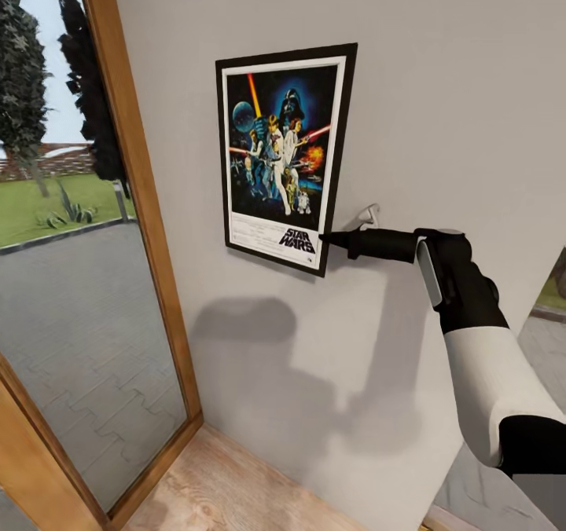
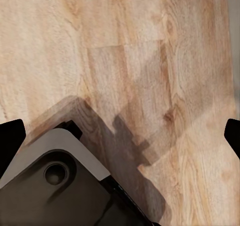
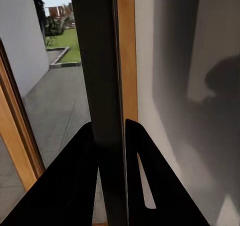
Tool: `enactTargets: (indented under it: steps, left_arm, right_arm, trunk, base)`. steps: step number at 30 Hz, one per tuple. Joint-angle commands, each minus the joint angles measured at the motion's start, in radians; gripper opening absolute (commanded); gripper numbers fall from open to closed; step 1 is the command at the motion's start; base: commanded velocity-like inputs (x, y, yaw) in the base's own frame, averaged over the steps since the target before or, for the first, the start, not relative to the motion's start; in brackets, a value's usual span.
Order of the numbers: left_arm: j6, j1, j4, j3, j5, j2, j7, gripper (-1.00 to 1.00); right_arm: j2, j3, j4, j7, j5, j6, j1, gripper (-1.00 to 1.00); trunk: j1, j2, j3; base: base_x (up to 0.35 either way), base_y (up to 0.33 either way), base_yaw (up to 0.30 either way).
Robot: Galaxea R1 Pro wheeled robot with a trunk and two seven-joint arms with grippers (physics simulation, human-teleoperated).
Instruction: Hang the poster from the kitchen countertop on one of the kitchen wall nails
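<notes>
The poster (image 1: 279,154) stands upright and a little away from the pale grey wall (image 1: 440,83), its Star Wars picture facing me. My right gripper (image 1: 326,239) is shut on the poster's lower right edge, with the arm reaching in from the right. In the right wrist view the poster's dark frame edge (image 3: 97,60) runs between the two black fingers (image 3: 75,176), which clamp it. A small pale nail is visible on the wall just right of the poster. My left gripper (image 2: 120,133) hangs open over the wooden floor, holding nothing. The kitchen countertop is out of view.
A tall glass pane in a wooden frame (image 1: 134,201) stands close to the poster's left, with garden and paving outside. The small pale hook-like nail (image 1: 368,215) sits on the wall above my right gripper. Wooden floor (image 1: 236,484) lies below, and the left wrist view shows my base (image 2: 50,186).
</notes>
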State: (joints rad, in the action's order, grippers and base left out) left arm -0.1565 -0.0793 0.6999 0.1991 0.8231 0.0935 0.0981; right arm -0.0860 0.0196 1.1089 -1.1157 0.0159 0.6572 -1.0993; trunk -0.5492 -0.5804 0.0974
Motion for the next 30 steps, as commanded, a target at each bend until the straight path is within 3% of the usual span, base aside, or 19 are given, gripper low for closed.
enactTargets:
  steps: [1, 27, 30]
  left_arm:
    - [-0.006, 0.0, 0.004, 0.0, 0.01, 0.0, 0.006, 1.0]
    - [-0.008, 0.0, 0.003, 0.0, 0.011, 0.001, 0.006, 1.0]
    - [-0.004, -0.004, 0.004, 0.008, 0.014, 0.019, 0.001, 1.0]
  right_arm:
    - [0.0, 0.001, 0.0, -0.003, 0.002, 0.009, -0.002, -1.0]
    - [0.003, -0.008, -0.002, 0.005, 0.001, 0.015, -0.017, -1.0]
    - [0.009, 0.007, 0.015, 0.002, -0.004, 0.012, -0.02, -1.0]
  trunk:
    - [0.0, -0.002, 0.002]
    - [0.0, -0.002, 0.002]
    - [0.0, -0.002, 0.002]
  base:
    - [0.0, 0.0, 0.0]
    - [0.012, 0.0, 0.0]
    - [0.0, 0.0, 0.0]
